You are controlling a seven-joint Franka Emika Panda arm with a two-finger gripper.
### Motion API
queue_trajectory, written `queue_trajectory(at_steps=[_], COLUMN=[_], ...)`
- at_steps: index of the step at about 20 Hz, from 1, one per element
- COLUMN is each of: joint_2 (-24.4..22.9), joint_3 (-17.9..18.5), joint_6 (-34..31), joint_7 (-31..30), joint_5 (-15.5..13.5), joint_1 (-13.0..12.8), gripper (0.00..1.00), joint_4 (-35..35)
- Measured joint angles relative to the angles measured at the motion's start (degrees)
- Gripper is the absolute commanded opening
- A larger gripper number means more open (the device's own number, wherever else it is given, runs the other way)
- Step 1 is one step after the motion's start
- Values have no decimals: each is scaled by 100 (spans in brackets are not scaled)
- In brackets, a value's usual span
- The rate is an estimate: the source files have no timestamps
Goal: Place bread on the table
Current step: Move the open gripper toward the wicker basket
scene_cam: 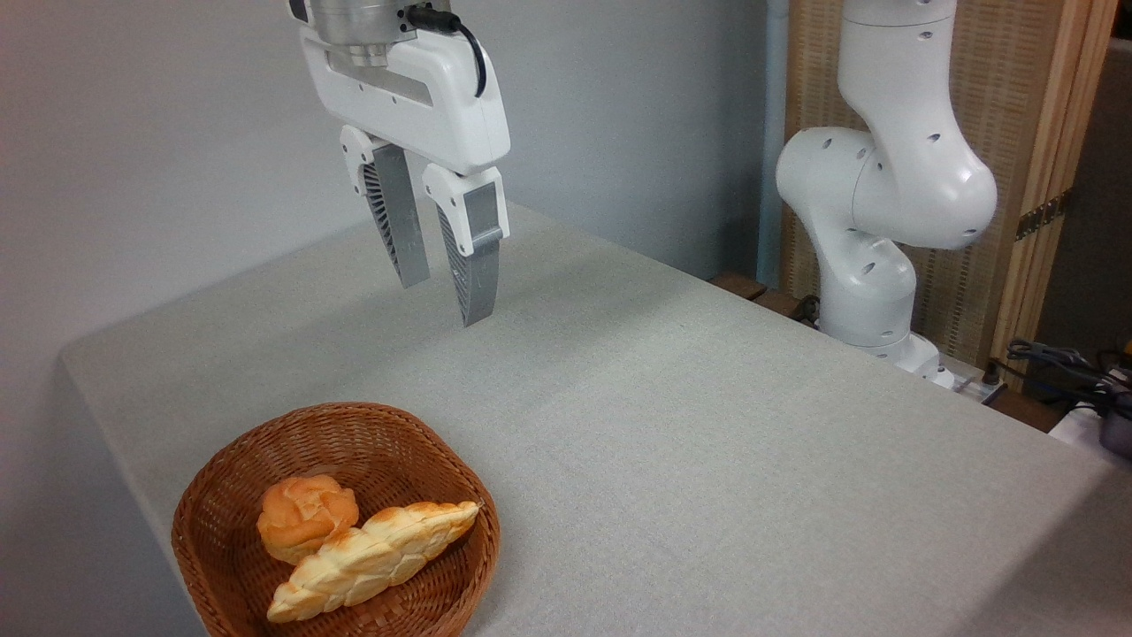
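Note:
The bread (306,517), a small round orange-golden bun with a knotted top, lies inside a brown wicker basket (221,495) at the lower left of the table (690,425). A long pale braided loaf (376,557) rests against it in the same basket. My gripper (447,296) hangs high above the table, well up and behind the basket, its two ribbed fingers open with nothing between them.
The arm's white base and lower links (875,221) stand at the table's far right edge. Cables and a dark object (1088,380) lie beyond the right corner. A grey wall runs behind; grey-green cloth stretches right of the basket.

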Motion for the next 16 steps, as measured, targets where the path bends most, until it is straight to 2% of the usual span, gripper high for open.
queue_trajectory(at_steps=[13, 16], joint_2=[0, 9], joint_3=[3, 3], joint_6=[15, 289], joint_7=[0, 0], joint_5=[0, 0], joint_1=[1, 1], gripper=[100, 100], joint_4=[0, -1])
